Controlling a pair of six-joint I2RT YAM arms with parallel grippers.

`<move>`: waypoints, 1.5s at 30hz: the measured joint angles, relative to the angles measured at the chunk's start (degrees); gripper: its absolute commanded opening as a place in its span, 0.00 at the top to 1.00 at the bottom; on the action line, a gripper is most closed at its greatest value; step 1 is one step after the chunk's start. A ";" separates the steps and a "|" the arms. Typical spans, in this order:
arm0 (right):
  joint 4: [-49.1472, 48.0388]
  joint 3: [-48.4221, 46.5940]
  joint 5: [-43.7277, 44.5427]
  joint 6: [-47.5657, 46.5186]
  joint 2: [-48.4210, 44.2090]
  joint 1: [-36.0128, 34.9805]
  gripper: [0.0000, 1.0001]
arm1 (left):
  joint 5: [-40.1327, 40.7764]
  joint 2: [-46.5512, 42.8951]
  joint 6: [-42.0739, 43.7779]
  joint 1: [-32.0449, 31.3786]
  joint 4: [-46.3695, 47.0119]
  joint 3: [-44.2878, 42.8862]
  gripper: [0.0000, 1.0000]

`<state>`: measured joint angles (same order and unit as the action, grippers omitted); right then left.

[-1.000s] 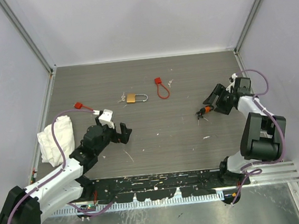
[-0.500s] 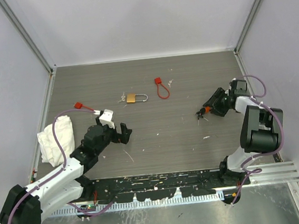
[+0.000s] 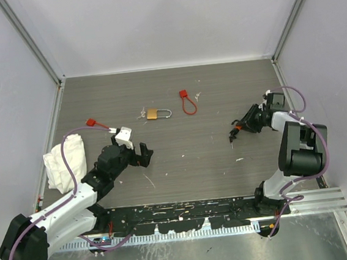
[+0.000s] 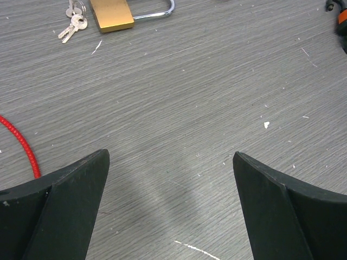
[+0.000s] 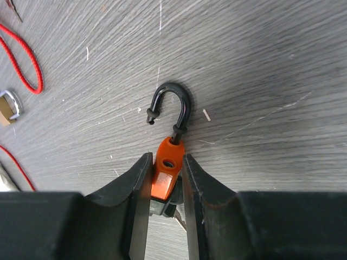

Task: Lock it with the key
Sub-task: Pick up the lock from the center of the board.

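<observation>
My right gripper (image 5: 166,158) is shut on a small orange padlock (image 5: 165,172), one finger against each side. Its black shackle (image 5: 180,101) hangs open, pointing away over the table. The key (image 5: 181,221) is mostly hidden under the lock; only a dark head and a thin silver blade show between my fingers. In the top view the right gripper (image 3: 243,125) and the orange padlock (image 3: 238,125) are at the right side, with the key (image 3: 231,135) dangling just left of them. My left gripper (image 4: 171,157) is wide open over bare table, at the near left (image 3: 137,153).
A brass padlock (image 3: 152,113) with silver keys (image 4: 73,24) lies at the middle back. A red cable lock (image 3: 187,103) lies right of it, another red tag (image 3: 91,122) at the left. A white cloth (image 3: 63,162) is bunched by the left wall.
The right gripper's fingers have closed in on the orange padlock and its wrist has moved slightly down. The left arm has not moved.
</observation>
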<state>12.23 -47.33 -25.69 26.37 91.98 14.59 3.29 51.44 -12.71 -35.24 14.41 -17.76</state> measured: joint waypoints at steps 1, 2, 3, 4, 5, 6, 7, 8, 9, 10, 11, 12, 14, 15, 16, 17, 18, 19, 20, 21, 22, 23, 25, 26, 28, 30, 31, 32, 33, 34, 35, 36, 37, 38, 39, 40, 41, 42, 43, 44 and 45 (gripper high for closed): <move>0.00 0.00 -0.22 -0.48 0.00 -0.26 0.74 | 0.00 0.02 -0.02 0.00 0.00 0.00 0.02; 0.00 0.00 -0.44 -0.94 0.00 -0.55 0.74 | 0.00 0.09 0.00 0.00 0.00 -0.02 0.02; 0.02 0.00 -0.63 -1.46 0.00 -0.92 0.74 | 0.00 0.09 0.00 0.00 -0.02 -0.02 0.02; 0.02 0.00 -0.81 -2.03 0.00 -1.29 0.74 | 0.00 0.09 0.00 0.00 -0.02 -0.02 0.02; 0.02 0.00 -0.94 -2.64 0.00 -1.86 0.74 | 0.00 0.09 0.00 0.00 -0.02 -0.02 0.02; 0.02 -0.02 -1.16 -3.48 0.00 -2.67 0.74 | 0.00 0.09 0.00 0.00 -0.02 -0.02 0.02; 0.02 -0.02 -1.25 -3.96 0.00 -3.30 0.72 | 0.00 0.09 0.00 0.00 -0.02 -0.02 0.02; 0.02 -0.02 -1.42 -4.61 -0.02 -4.07 0.71 | 0.00 0.09 0.00 0.00 -0.02 -0.02 0.02; 0.02 -0.02 -1.60 -5.14 -0.02 -4.68 0.69 | 0.00 0.09 -0.02 0.00 -0.02 -0.02 0.02; 0.02 -0.04 -1.86 -5.66 0.00 -5.31 0.68 | 0.00 0.09 0.00 0.00 -0.02 -0.02 0.02; 0.07 -0.04 -2.21 -6.21 0.00 -5.81 0.66 | 0.00 0.09 0.00 0.00 -0.02 -0.02 0.02; 0.15 -0.04 -2.54 -6.62 0.00 -6.16 0.64 | 0.00 0.09 0.00 0.00 -0.02 -0.02 0.02; 0.37 -0.09 -3.74 -7.45 0.31 -6.88 0.61 | 0.00 0.09 0.00 0.00 -0.02 -0.02 0.02; 0.52 -0.22 -4.22 -7.78 0.57 -7.06 0.59 | 0.00 0.09 0.00 0.00 -0.02 -0.02 0.02; 0.72 -0.48 -4.70 -8.15 0.96 -7.32 0.58 | 0.02 0.09 0.00 0.00 -0.02 -0.02 0.02; 0.98 -0.79 -5.07 -8.50 1.36 -7.67 0.56 | 0.00 0.09 0.00 0.00 -0.02 -0.02 0.02; 1.11 -1.05 -5.40 -8.83 1.75 -7.96 0.55 | 0.00 0.09 0.00 0.00 -0.02 -0.02 0.02; 1.16 -1.22 -5.60 -9.22 2.05 -8.28 0.55 | 0.02 0.09 0.00 0.00 -0.02 -0.02 0.02; 1.27 -1.33 -5.73 -9.60 2.25 -8.57 0.55 | 0.00 0.09 0.00 0.00 -0.02 -0.02 0.02; 1.46 -1.42 -5.90 -9.88 2.45 -8.94 0.55 | 0.00 0.09 0.00 0.00 -0.02 -0.02 0.02; 1.75 -1.57 -6.05 -10.16 2.62 -9.40 0.55 | 0.00 0.09 0.00 0.00 -0.02 -0.02 0.02; 2.01 -1.77 -6.29 -10.38 2.91 -9.86 0.55 | 0.00 0.09 0.00 0.00 -0.02 -0.02 0.02; 2.34 -2.05 -6.71 -10.86 3.34 -10.49 0.55 | 0.02 0.09 -0.02 0.00 -0.02 -0.02 0.02; 2.54 -2.16 -6.91 -11.08 3.63 -10.80 0.55 | 0.02 0.09 0.00 0.00 -0.02 -0.02 0.02; 2.84 -2.29 -7.17 -11.34 4.11 -11.19 0.56 | 0.02 0.09 0.00 0.00 -0.02 -0.02 0.02; 3.23 -2.36 -7.41 -11.74 4.61 -11.61 0.60 | 0.04 0.09 0.00 0.00 -0.02 -0.02 0.02; 3.45 -2.47 -7.54 -12.00 4.83 -11.78 0.63 | 0.04 0.09 0.00 0.00 -0.02 -0.02 0.02; 3.69 -2.62 -7.72 -12.35 5.09 -11.91 0.66 | 0.04 0.09 0.00 0.00 -0.02 -0.02 0.02; 3.82 -2.82 -7.98 -12.61 5.33 -12.00 0.68 | 0.04 0.09 0.00 0.00 -0.02 -0.02 0.02; 3.98 -2.99 -8.33 -12.76 5.55 -12.02 0.72 | 0.04 0.09 0.00 0.00 -0.02 -0.02 0.02; 4.11 -3.17 -8.87 -12.85 5.64 -12.02 0.73 | 0.07 0.09 0.00 0.00 -0.02 -0.02 0.02; 4.17 -3.37 -9.44 -13.00 5.66 -12.02 0.74 | 0.09 0.09 0.00 0.00 -0.02 -0.02 0.02; 4.28 -3.54 -9.77 -13.18 5.66 -12.02 0.74 | 0.11 0.09 0.00 0.00 -0.02 -0.02 0.02; 4.33 -3.69 -10.16 -13.42 5.66 -12.02 0.74 | 0.13 0.09 0.00 0.00 -0.02 -0.02 0.02; 4.35 -3.76 -10.56 -13.77 5.66 -12.02 0.74 | 0.15 0.09 0.00 0.00 -0.02 -0.02 0.02; 4.42 -3.78 -11.17 -14.16 5.66 -12.02 0.77 | 0.17 0.09 0.00 0.00 -0.02 -0.02 0.02; 4.48 -3.78 -11.74 -14.56 5.66 -12.02 0.80 | 0.17 0.09 -0.02 0.00 -0.02 -0.02 0.02; 4.59 -3.78 -12.59 -15.15 5.66 -12.02 0.85 | 0.17 0.09 -0.02 0.00 -0.02 -0.02 0.02; 4.66 -3.78 -13.70 -15.78 5.66 -12.02 0.90 | 0.17 0.09 -0.02 0.00 -0.02 -0.02 0.02; 4.68 -3.78 -14.67 -16.39 5.66 -12.02 0.94 | 0.17 0.09 -0.02 0.00 -0.02 -0.02 0.02; 4.72 -3.78 -15.72 -17.11 5.66 -12.02 0.97 | 0.20 0.09 -0.02 0.00 -0.02 -0.02 0.02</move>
<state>16.95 -51.11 -41.41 9.26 97.65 2.57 3.49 51.53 -12.73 -35.24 14.39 -17.78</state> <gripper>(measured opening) 0.308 0.983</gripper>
